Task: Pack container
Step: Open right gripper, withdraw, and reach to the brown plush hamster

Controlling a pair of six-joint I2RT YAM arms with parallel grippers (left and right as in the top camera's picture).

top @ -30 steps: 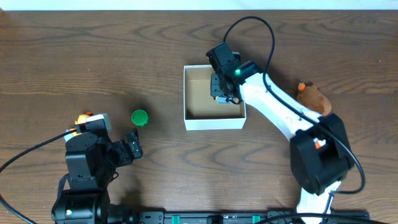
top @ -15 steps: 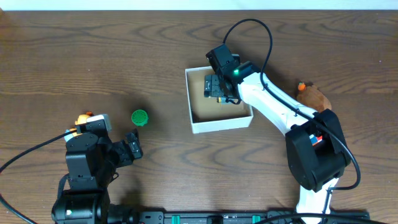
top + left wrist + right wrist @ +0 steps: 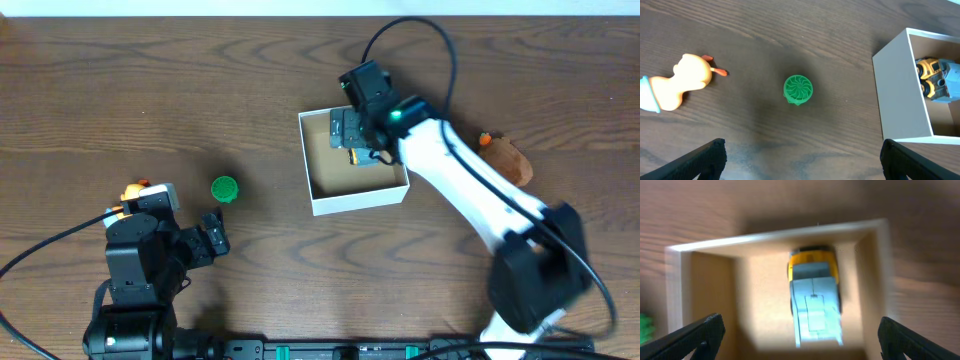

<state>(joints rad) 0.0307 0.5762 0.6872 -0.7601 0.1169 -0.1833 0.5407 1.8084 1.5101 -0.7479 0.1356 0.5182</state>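
My right wrist camera is giving me what my arm is hiding from the overhead camera: a blue and yellow toy truck [image 3: 814, 295] is lying inside the container [image 3: 775, 237], its yellow end close to one wall, though the picture is blurring. The left wrist camera is catching that truck from the side, along with a green round toy [image 3: 798, 90] and a duck [image 3: 685, 80] on the table [image 3: 790, 30], both well apart from the container. Only the overhead camera is showing a brown stuffed toy [image 3: 503, 157] lying to the container's right. The container is sitting right of the table's middle. I am stretching my right arm over it, the right tool [image 3: 800, 337] hanging above it, fingers spread wide and gripping nothing. My left arm is sitting folded near the left edge, the left tool [image 3: 805, 160] also spread apart.
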